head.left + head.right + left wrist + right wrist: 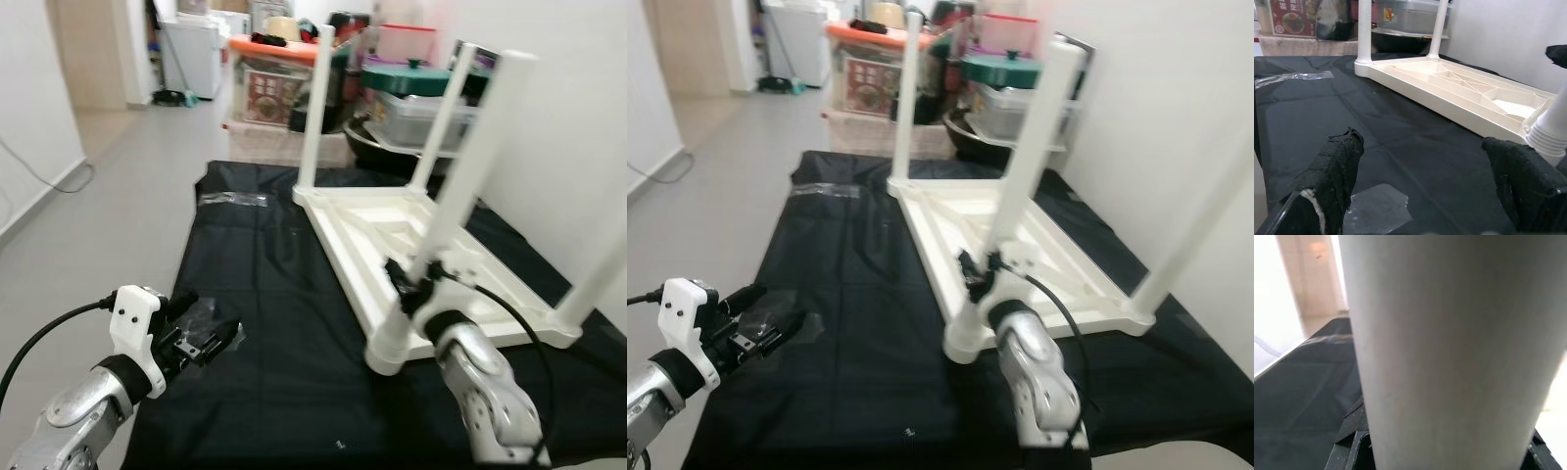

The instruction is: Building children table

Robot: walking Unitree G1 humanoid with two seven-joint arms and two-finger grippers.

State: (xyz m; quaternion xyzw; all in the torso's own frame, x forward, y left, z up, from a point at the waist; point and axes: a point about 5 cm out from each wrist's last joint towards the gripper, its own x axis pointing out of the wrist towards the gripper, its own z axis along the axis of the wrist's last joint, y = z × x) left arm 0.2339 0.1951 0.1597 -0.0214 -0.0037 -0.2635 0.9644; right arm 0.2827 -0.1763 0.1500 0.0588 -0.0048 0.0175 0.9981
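The inverted children's table [411,230] carries four legs. Right gripper [416,284] is clamped on the near leg [436,235], probably seating it. Left gripper [211,338] idles, fingers apart.

**Clutter and floor around the work area**

A black sheet [265,323] covers a raised table across the lower and middle frame. On it, upper left of centre, lies a clear plastic strip [233,199]; a second clear plastic wrapper [1376,210] lies near the lower left. Beyond the sheet, at top centre, stand a carton with a red printed label [266,96], an orange-lidded container [279,47] and a grey bin with a green lid [411,103]. Grey floor [127,196] fills the left side, with a cable [44,181] along the wall.
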